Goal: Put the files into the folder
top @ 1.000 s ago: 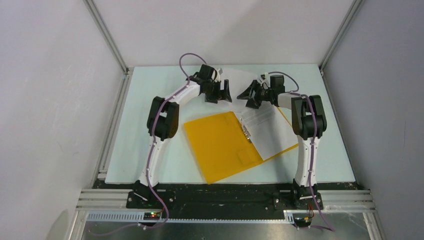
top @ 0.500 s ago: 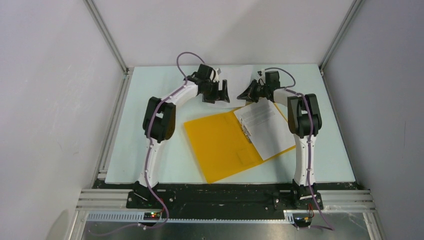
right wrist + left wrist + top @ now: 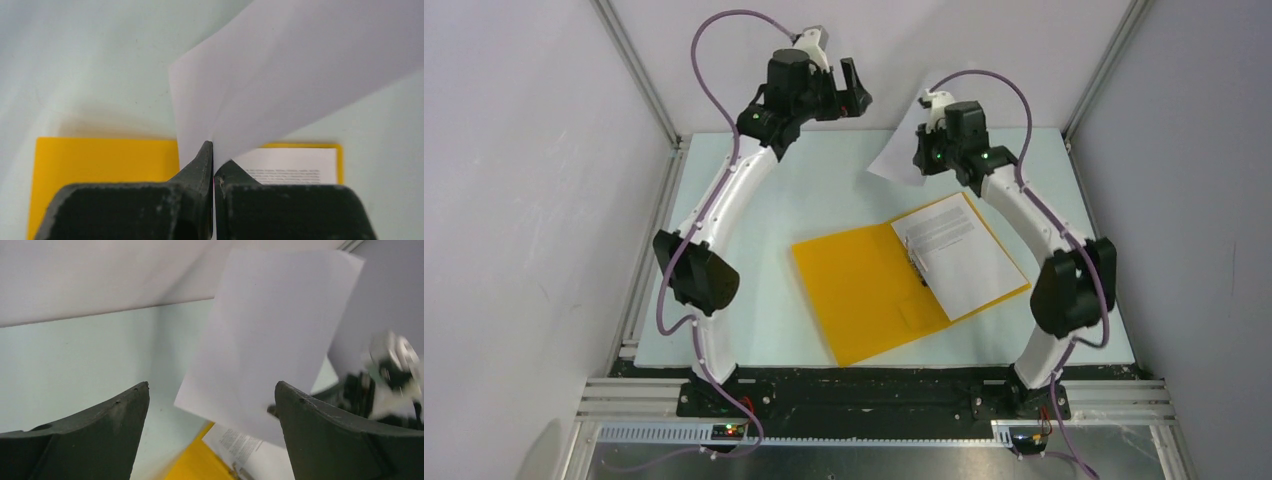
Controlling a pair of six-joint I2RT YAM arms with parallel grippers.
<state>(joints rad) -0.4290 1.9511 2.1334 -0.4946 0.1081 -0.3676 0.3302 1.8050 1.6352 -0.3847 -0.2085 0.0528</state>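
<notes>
An overhead view shows an orange-yellow folder [image 3: 864, 290] lying open on a pale table [image 3: 774, 200]. A printed sheet [image 3: 959, 255] rests on its right half, beside the metal clip [image 3: 916, 262] at the spine. The step in hand appears to be carrying a second white sheet [image 3: 894, 160] to the folder. To do it well, the right arm should probably bring the paper low and flat over the printed sheet. It should square the edges with that page and the inner edge with the clip, and let go only once the paper lies down. A thin sheet pinched at one spot is likely to flap and slide. The right gripper [image 3: 213, 155] is closed tight on the white sheet's lower edge, and the paper fans upward in the air beyond the folder's far side. The left gripper [image 3: 211, 385] is raised high near the back wall [image 3: 874, 60], jaws wide apart and holding nothing. The held sheet shows between its fingers in the wrist view without touching them
</notes>
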